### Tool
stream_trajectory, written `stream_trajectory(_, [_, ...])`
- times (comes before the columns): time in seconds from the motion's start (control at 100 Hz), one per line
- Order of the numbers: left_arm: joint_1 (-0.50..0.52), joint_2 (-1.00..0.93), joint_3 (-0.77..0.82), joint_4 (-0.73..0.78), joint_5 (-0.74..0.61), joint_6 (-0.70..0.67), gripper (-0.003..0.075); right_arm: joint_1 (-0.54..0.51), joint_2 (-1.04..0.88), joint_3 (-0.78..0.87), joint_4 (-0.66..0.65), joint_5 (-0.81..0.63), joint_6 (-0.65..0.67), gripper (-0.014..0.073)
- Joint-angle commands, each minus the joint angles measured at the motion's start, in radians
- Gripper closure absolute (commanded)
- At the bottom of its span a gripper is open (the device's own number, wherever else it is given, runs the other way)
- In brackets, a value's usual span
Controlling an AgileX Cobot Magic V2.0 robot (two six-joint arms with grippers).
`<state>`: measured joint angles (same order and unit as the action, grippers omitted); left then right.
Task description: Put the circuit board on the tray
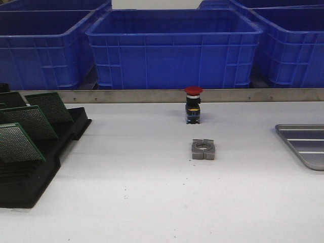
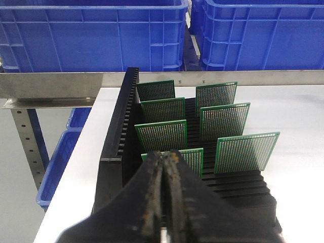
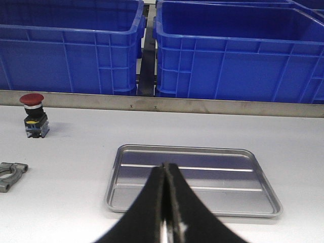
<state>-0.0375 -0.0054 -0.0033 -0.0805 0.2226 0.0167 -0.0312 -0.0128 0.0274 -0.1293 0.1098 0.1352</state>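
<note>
Your left claw (image 2: 164,154) clenched, empty; boards (image 2: 163,135) upright in rack (image 2: 119,136) just ahead of it. Your right claw (image 3: 165,167) clenched, empty; tray (image 3: 192,152) just ahead on counter (image 1: 152,202).

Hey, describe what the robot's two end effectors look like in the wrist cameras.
Both are black, with two long fingers tapering forward to a narrow tip. The left end effector has worn, rust-brown grime along its inner finger edges. The right end effector looks cleaner, plain smooth black. No cables or markings are visible.
</note>
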Motion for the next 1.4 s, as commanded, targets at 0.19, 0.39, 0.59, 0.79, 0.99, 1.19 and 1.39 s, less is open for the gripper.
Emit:
stream_trajectory(0.19, [0.004,-0.032,0.029,-0.030,-0.134,-0.007,0.0737,-0.007,-0.017,0.002,-0.010,-0.073,-0.005,0.0661])
stream_trajectory(0.39, [0.004,-0.032,0.012,-0.021,-0.273,-0.007,0.0737,-0.007,-0.017,0.002,-0.010,-0.073,-0.005,0.0661])
stream_trajectory(0.59, [0.004,-0.026,-0.104,-0.021,-0.238,-0.007,0.0738,-0.007,-0.017,0.002,-0.010,-0.073,-0.005,0.0661])
stream_trajectory(0.79, [0.004,0.101,-0.305,0.058,0.012,-0.007,0.0738,-0.007,-0.017,0.002,-0.010,-0.073,-0.005,0.0661])
stream_trajectory(0.99, [0.004,0.343,-0.487,0.071,0.227,-0.007,0.0737,-0.007,-0.017,0.002,-0.010,-0.073,-0.005,0.0661])
stream_trajectory(1.19, [0.004,0.570,-0.627,0.052,0.348,-0.005,0.0717,-0.007,-0.017,0.002,-0.010,-0.073,-0.005,0.0661])
stream_trajectory(1.39, [0.004,0.789,-0.739,-0.110,0.425,0.287,0.0445,-0.007,-0.017,0.002,-0.010,-0.073,-0.005,0.0661])
